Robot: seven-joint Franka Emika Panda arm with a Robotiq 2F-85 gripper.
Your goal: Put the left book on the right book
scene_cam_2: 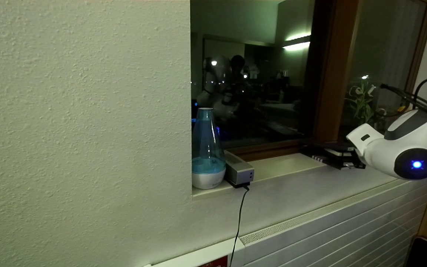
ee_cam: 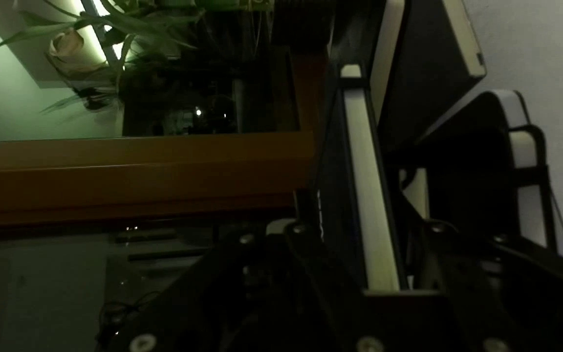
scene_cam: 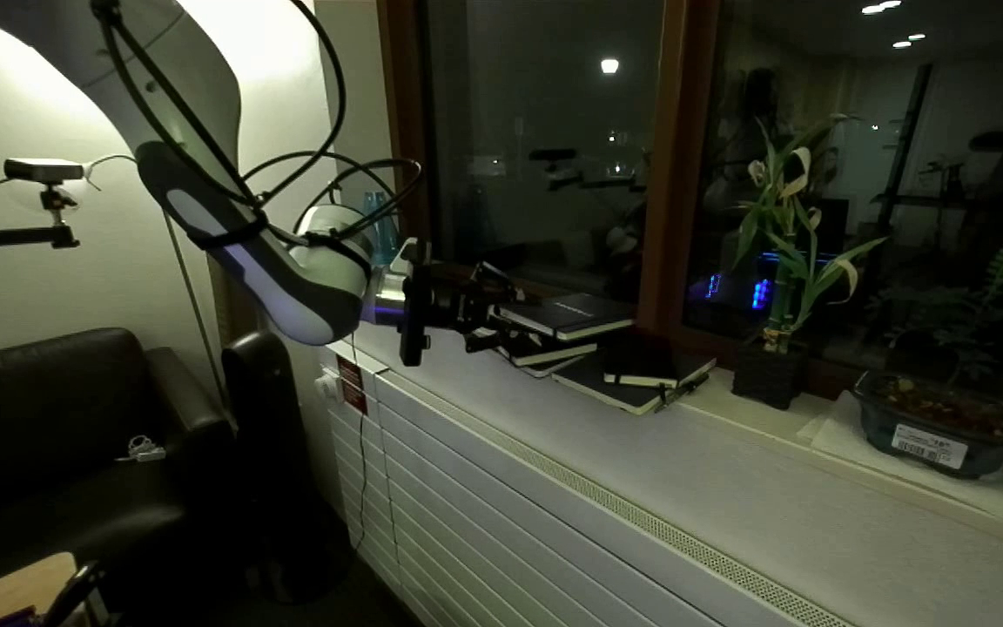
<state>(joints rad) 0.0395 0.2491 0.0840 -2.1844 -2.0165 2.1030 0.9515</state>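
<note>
Wrist view: the end effector (ee_cam: 358,208) is spread around a white-marked book (ee_cam: 365,171). A plant (scene_cam: 785,292) is held in a planter (scene_cam: 770,380).

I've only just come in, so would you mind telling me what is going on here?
A robot arm, meant to put one book on another, is at work over a window ledge. In the wrist view its gripper straddles a stack's top book, which has a white mark on its cover. Whether the gripper is clamped, or the book lifted, I can't tell. Beside the stack, a smaller dark book lies on a larger one.
</note>
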